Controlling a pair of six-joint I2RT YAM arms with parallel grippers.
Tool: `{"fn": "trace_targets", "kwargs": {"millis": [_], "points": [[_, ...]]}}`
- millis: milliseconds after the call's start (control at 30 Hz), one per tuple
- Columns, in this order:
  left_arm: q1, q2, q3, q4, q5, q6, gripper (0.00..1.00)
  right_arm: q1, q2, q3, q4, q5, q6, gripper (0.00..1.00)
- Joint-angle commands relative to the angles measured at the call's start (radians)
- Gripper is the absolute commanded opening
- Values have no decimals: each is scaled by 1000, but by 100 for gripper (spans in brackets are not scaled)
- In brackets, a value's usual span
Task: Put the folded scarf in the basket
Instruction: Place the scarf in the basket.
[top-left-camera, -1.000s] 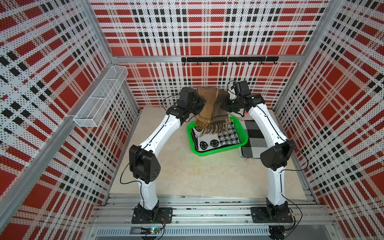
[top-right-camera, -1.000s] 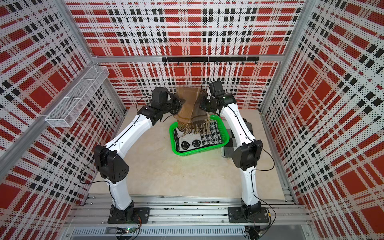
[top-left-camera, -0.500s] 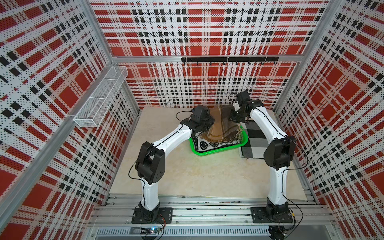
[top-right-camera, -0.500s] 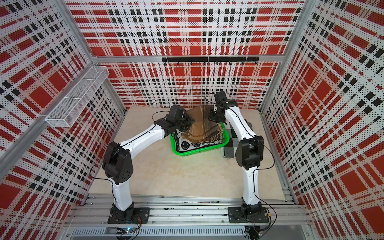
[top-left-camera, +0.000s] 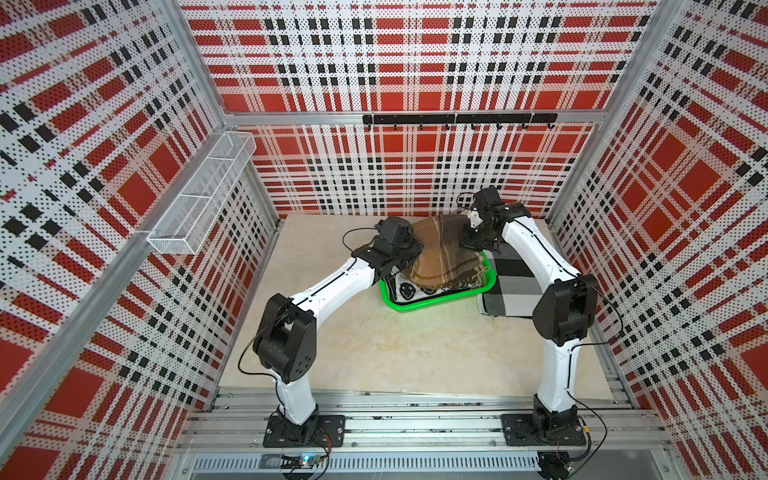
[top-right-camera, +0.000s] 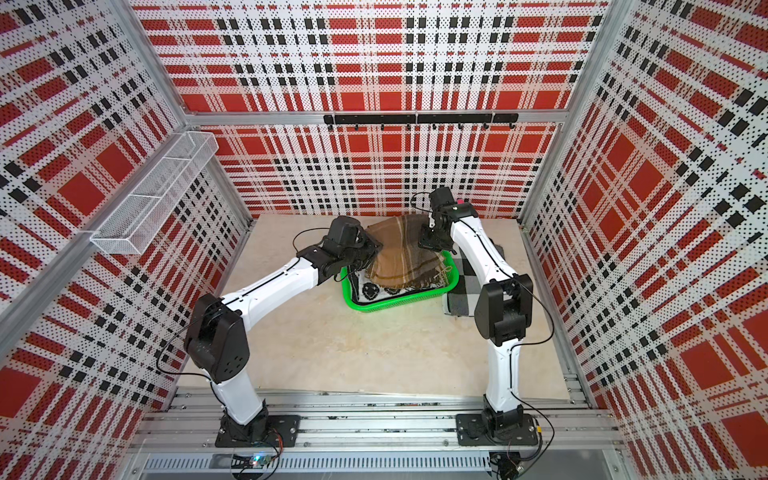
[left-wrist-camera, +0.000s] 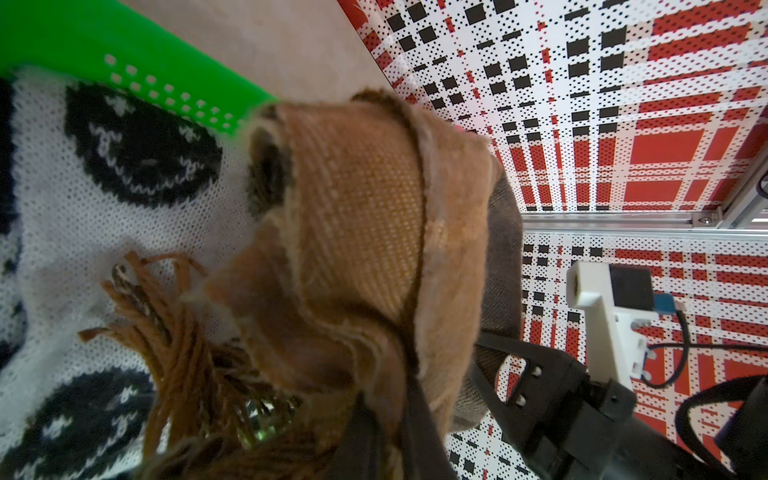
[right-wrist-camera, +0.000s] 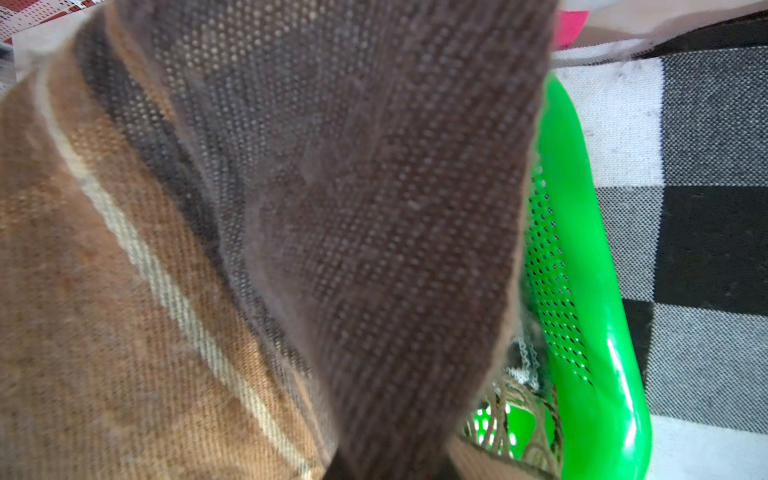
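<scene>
The folded scarf (top-left-camera: 442, 259), brown with pale stripes, is held up by both arms over the basket (top-left-camera: 432, 306). The basket stands on the desk (top-left-camera: 374, 345), toward the back wall. The scarf's fringed end (left-wrist-camera: 174, 332) is laid inside the basket on a black-and-white knitted cloth (left-wrist-camera: 83, 216). Its far edge is kept lifted above the basket's far rim, so the fabric slopes down toward the front.

The left arm (top-left-camera: 328, 286) is reached forward and inward from its base, with the elbow raised and the forearm angled toward the basket's left side. The left jaws are closed tight on the scarf's left edge; in the left wrist view the cloth is seen bunched up against them.

The right arm (top-left-camera: 536, 257) is arched over a grey, black and white checked cloth (top-left-camera: 511, 291) that lies just beside the basket's right side. Its wrist is turned back and down toward the scarf's far right corner. The right jaws are likewise pinched shut on the scarf. The right wrist view is almost filled by the fabric (right-wrist-camera: 332, 228), with the basket's perforated green wall (right-wrist-camera: 582, 270) seen beside it.
</scene>
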Motion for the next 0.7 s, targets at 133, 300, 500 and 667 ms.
{"fn": "trace_targets", "kwargs": {"millis": [133,300,500,667], "points": [[-30,-75,-34,-67,-66,35,0,22,-48,-60,16,18,-30,0],[-24,-70,-83,-66,-65,40,0,22,-9,-63,33,28,-36,0],[-7,-18,-101,-66,-53,71,0,23,50,-38,24,57,-48,0],[11,23,-108,-66,-69,99,0,23,88,-63,38,68,-46,0]]}}
